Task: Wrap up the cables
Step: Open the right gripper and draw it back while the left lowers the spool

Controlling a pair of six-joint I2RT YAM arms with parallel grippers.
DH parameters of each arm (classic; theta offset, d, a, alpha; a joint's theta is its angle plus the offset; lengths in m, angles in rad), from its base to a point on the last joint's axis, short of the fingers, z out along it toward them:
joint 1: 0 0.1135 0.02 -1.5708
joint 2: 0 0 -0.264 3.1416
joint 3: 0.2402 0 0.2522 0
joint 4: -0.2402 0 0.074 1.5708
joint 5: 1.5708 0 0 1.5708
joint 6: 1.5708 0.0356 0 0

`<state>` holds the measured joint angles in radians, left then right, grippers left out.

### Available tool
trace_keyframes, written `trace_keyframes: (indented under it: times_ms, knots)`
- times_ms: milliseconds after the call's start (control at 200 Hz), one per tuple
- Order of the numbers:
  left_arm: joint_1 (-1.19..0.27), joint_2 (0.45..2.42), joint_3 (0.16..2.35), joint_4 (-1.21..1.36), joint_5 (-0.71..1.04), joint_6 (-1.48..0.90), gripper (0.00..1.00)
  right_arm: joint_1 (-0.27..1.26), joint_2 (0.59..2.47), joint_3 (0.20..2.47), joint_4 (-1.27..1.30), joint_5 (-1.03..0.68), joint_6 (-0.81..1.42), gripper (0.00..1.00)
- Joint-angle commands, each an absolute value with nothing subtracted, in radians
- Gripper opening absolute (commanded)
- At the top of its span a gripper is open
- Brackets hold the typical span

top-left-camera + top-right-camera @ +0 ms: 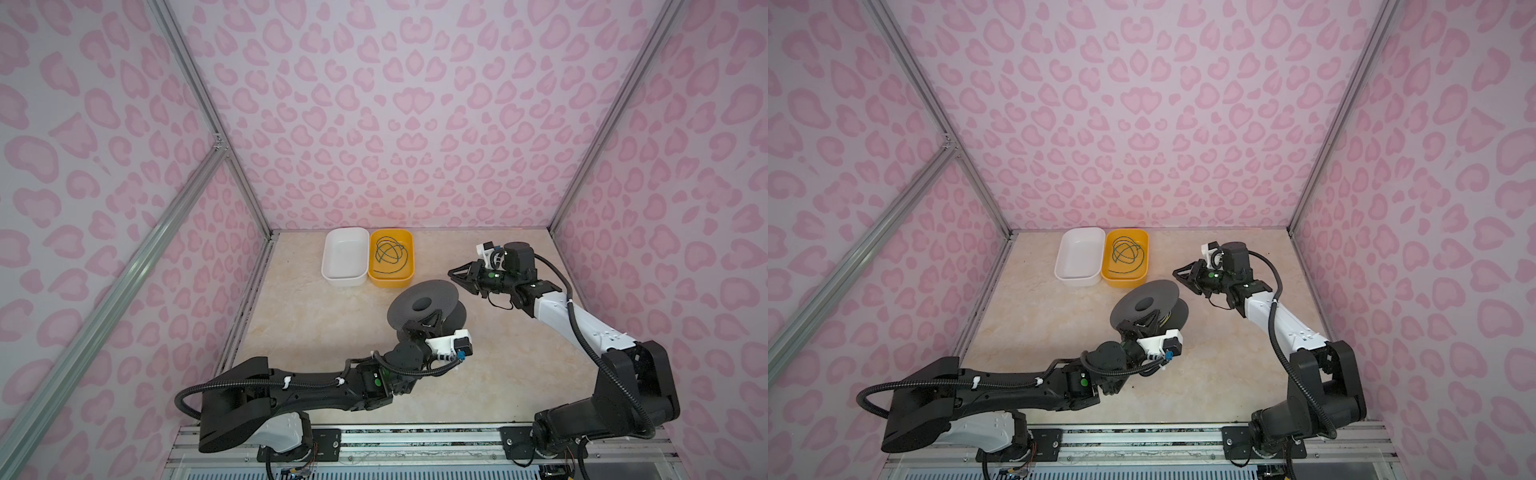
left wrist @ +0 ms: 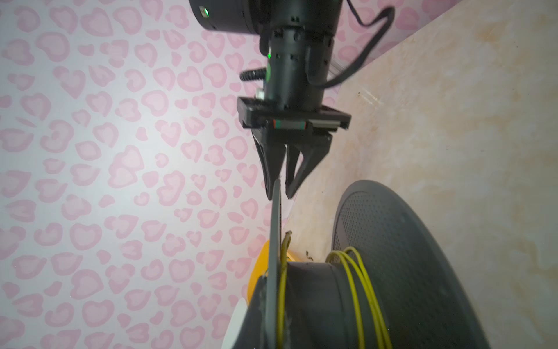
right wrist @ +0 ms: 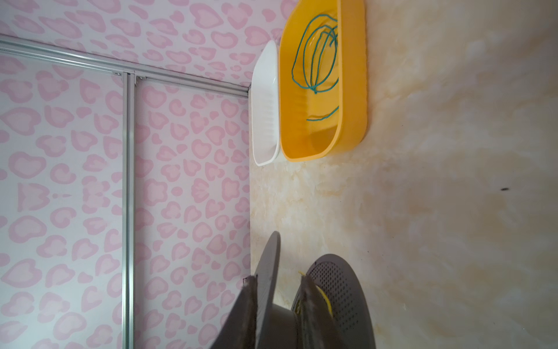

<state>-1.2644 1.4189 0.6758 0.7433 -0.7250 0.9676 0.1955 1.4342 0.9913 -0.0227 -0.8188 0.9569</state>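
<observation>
With the yellow cable point(image 2: 355, 290) wound on the spool point(image 1: 403, 307), its upper flange pinched by the left hand point(image 1: 431, 319), and the narrowly parted, empty right hand point(image 1: 452, 275) beside it, the next move is probably fetching the green cable point(image 3: 314, 89) from the yellow bin point(image 1: 390, 284) beyond the spool.

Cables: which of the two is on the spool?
The yellow cable, looped round the grey spool at its hub; the dark green cable lies in loose loops in the yellow bin.
</observation>
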Motion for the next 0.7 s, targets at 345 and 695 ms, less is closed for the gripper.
trace_keyframes:
  times_ms: [345, 695]
  knots:
    - [-1.299, 1.635, 0.660, 0.783, -0.952, 0.933, 0.03, 0.063, 1.225, 0.874, -0.084, -0.720, 0.835, 0.36]
    - [-1.309, 1.684, 0.757, 0.385, -0.855, 0.621, 0.45, 0.051, 1.170, 0.844, -0.119, -0.698, 0.798, 0.43]
